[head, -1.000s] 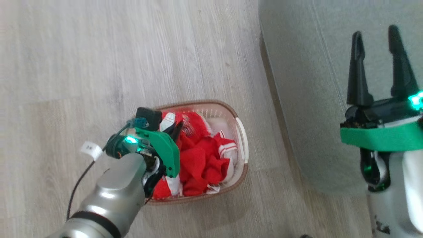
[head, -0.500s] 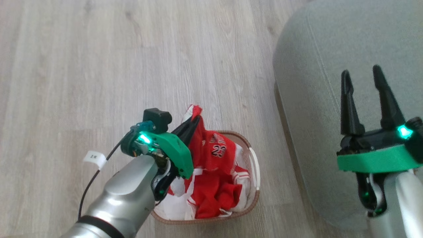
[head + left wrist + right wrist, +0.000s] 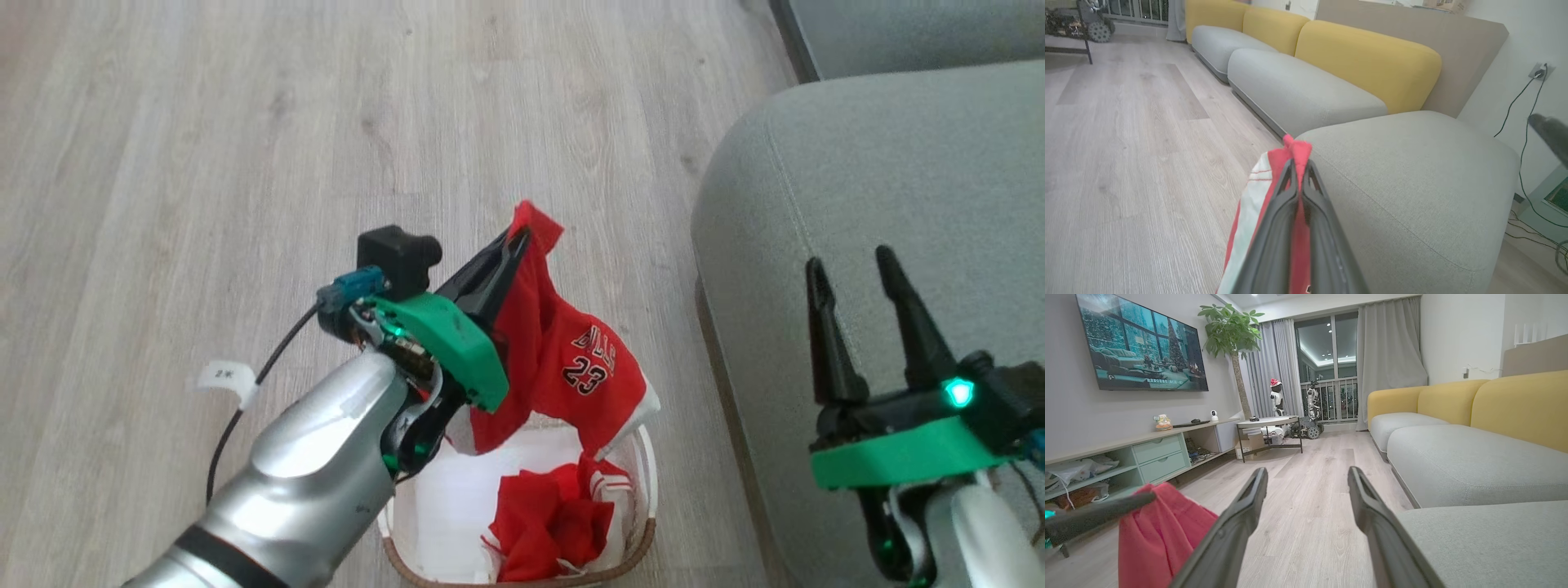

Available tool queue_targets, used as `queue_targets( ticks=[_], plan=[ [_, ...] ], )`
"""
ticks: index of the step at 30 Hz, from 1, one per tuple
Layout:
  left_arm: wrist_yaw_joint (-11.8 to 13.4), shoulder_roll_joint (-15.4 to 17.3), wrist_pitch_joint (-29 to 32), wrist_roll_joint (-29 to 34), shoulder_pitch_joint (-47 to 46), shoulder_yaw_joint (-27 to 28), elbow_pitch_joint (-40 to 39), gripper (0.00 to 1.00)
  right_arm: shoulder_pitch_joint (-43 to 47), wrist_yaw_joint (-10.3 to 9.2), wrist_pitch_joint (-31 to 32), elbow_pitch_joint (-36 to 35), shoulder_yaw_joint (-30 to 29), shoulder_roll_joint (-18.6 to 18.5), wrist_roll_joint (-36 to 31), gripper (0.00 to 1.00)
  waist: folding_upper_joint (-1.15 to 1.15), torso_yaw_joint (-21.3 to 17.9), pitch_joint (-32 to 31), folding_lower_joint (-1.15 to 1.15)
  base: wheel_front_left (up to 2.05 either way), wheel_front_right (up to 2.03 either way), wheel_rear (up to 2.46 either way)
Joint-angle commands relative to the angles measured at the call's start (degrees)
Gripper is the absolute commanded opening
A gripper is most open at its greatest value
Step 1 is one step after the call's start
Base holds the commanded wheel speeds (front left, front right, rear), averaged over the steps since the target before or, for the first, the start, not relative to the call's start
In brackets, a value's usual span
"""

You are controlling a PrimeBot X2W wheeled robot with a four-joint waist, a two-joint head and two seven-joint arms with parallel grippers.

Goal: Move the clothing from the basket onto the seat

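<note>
My left gripper (image 3: 520, 237) is shut on a red jersey (image 3: 571, 359) marked "23", which hangs from its tips above the basket (image 3: 645, 457). In the left wrist view the gripper (image 3: 1299, 163) pinches a red and white fold of the jersey (image 3: 1294, 149). More red clothing (image 3: 555, 523) lies in the basket's right half, on its white bottom. The grey seat (image 3: 882, 180) lies to the right. My right gripper (image 3: 849, 265) stands open over the seat's near edge, with nothing between its fingers. In the right wrist view the gripper (image 3: 1306, 475) is open and the jersey (image 3: 1159, 535) hangs at lower left.
Pale wood floor (image 3: 245, 122) spreads left of and beyond the basket. Further grey seats with yellow backs (image 3: 1367, 61) run along the wall. A TV cabinet (image 3: 1139, 457), a low table (image 3: 1267, 426) and a potted tree (image 3: 1231, 330) stand across the room.
My left gripper has lifted the jersey up out of the basket, baring the basket's white bottom. The head camera has tilted, shifting the whole picture. The right gripper stays open.
</note>
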Motion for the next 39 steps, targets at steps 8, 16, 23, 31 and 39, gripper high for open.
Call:
queue_targets(
  ticks=[8, 16, 23, 31, 39],
  plan=[
    [3.8, 4.6, 3.8, 0.3, -5.9, 3.9, -12.9, 0.0, 1.8, -0.01, 0.6, -1.7, 3.5, -0.8, 1.0, 1.0, -0.01, 0.1, -1.8, 0.01, 0.0, 0.0, 0.0],
    [5.5, 6.4, 5.4, 0.3, -6.4, 4.6, -17.1, 0.0, 1.7, -0.01, 0.6, -1.7, 4.7, -0.5, 1.2, 1.0, -0.01, -0.3, -1.3, 0.01, 0.0, 0.0, 0.0],
    [5.7, 6.8, 6.1, 0.5, -6.8, 4.3, -19.2, 0.0, -0.4, -0.01, 2.2, -0.7, 8.7, -2.5, 2.3, 1.0, -0.01, -0.2, -0.7, 0.01, 0.0, 0.0, 0.0],
    [5.2, 5.9, 6.8, 0.9, -7.1, 2.5, -20.3, 0.0, -7.5, -0.01, 7.8, 3.9, 16.9, -8.0, 6.3, 1.0, -0.01, 1.1, -1.0, 0.01, 0.0, 0.0, 0.0],
    [4.6, 5.0, 7.6, 1.6, -8.2, 0.8, -21.3, 0.0, -15.8, -0.01, 9.8, 11.9, 27.1, -11.9, 11.8, 1.0, -0.01, 3.4, -1.1, 0.01, 0.0, 0.0, 0.0]
  ],
)
